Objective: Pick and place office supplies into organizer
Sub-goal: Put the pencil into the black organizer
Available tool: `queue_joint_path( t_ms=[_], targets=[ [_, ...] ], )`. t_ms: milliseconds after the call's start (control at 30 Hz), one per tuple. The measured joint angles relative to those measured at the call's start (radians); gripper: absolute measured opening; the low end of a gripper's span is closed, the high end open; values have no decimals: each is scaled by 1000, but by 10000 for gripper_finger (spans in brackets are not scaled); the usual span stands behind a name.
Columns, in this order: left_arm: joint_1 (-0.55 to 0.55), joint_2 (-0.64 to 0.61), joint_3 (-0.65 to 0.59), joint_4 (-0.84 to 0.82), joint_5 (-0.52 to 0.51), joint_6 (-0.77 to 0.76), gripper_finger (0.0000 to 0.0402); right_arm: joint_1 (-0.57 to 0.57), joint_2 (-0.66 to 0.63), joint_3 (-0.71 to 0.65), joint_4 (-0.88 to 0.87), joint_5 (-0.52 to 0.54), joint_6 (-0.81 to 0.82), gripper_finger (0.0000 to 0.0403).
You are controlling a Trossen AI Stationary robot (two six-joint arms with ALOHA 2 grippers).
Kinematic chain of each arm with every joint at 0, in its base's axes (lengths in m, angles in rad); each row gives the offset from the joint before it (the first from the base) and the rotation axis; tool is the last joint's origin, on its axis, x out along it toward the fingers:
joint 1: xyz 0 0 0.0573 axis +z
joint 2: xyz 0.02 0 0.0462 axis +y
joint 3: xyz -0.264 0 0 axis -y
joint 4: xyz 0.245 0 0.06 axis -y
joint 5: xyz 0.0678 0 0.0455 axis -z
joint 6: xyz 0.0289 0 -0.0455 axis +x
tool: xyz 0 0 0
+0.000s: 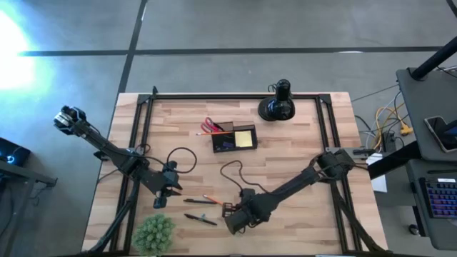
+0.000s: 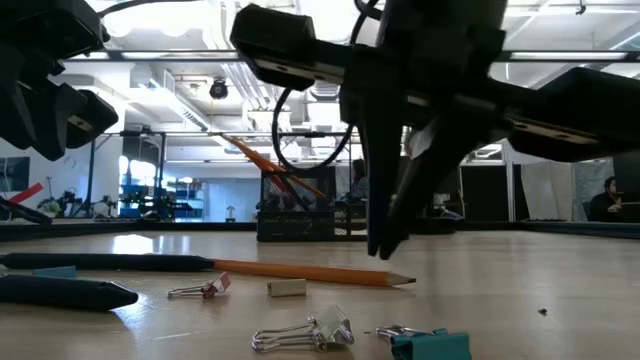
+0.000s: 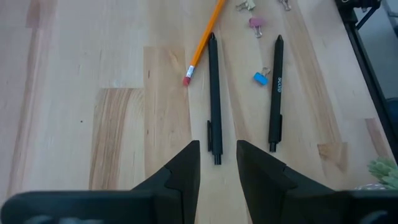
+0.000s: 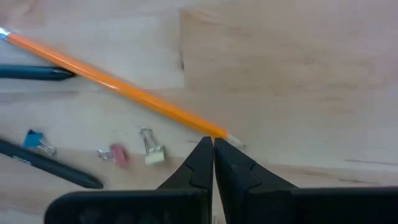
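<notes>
Overhead, right gripper (image 4: 213, 144) closed empty by pencil (image 4: 124, 92) tip, left gripper (image 3: 217, 155) part-open over pen (image 3: 214, 93), organizer (image 1: 233, 138) contents unclear.

A pale wooden table (image 1: 300, 153) of joined planks, smooth with a faint satin sheen, fills the centre of the high view inside a dark metal frame (image 1: 235, 96). In the left wrist view, two matt black plastic pens (image 3: 214, 93) lie beside an orange pencil (image 3: 205, 37) with a glossy painted shaft, while small binder clips (image 2: 305, 332) at the bottom of the low view show bright wire handles. At the lower left of the high view sits a fuzzy green plant ball (image 1: 154, 233), rough-textured against the smooth wood, and the matt black fingers (image 3: 180, 180) look like hard plastic.
</notes>
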Motion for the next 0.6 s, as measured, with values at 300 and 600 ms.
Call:
queue_joint_path(
  t_ms=[300,600],
  targets=[
    [0,0,0,0,0,1,90,2,1,-10,-5,-12,-10,8],
    [0,0,-1,-1,0,2,90,-1,3,-45,26,-7,-23,8]
  ],
)
